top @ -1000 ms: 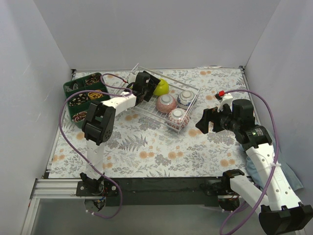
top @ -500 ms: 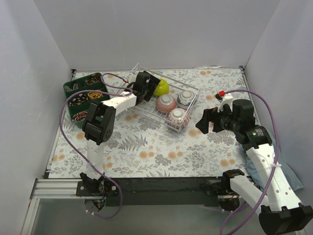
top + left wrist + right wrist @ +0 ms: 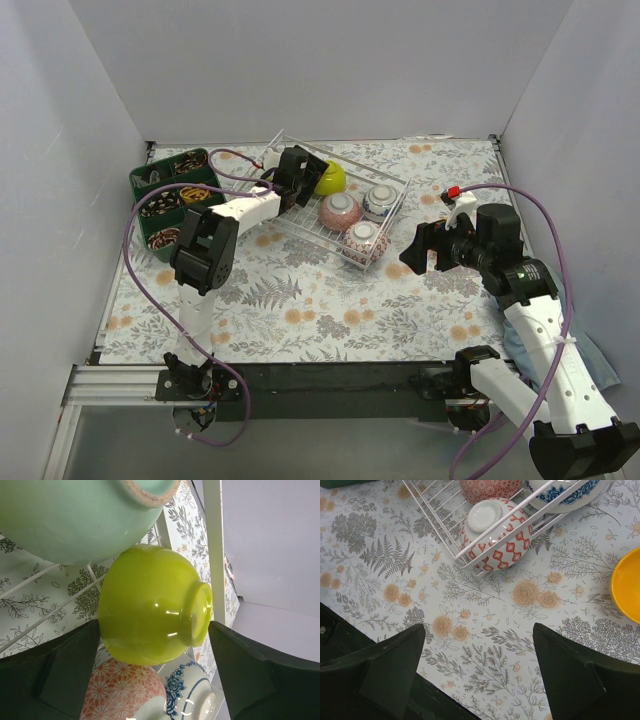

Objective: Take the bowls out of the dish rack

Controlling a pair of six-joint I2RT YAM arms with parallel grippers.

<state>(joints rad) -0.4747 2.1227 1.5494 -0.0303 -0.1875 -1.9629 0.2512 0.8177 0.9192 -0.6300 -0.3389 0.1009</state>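
Note:
The white wire dish rack (image 3: 310, 232) stands at the back centre of the table. In it are a lime-yellow bowl (image 3: 331, 178), a pink-patterned bowl (image 3: 340, 210), a blue-and-white bowl (image 3: 380, 201) and a red-patterned bowl (image 3: 363, 240). My left gripper (image 3: 303, 176) is open inside the rack, its fingers either side of the lime bowl (image 3: 150, 610). A pale green bowl (image 3: 75, 515) lies just left of it. My right gripper (image 3: 420, 248) is open and empty over the cloth, right of the rack. An orange bowl (image 3: 627, 585) sits on the cloth beside it.
A dark green compartmented tray (image 3: 170, 195) stands at the left, beside the rack. Grey walls close in the back and both sides. The red-patterned bowl (image 3: 495, 535) lies upside down in the rack's near corner (image 3: 435, 520). A floral cloth (image 3: 300, 300) covers the table.

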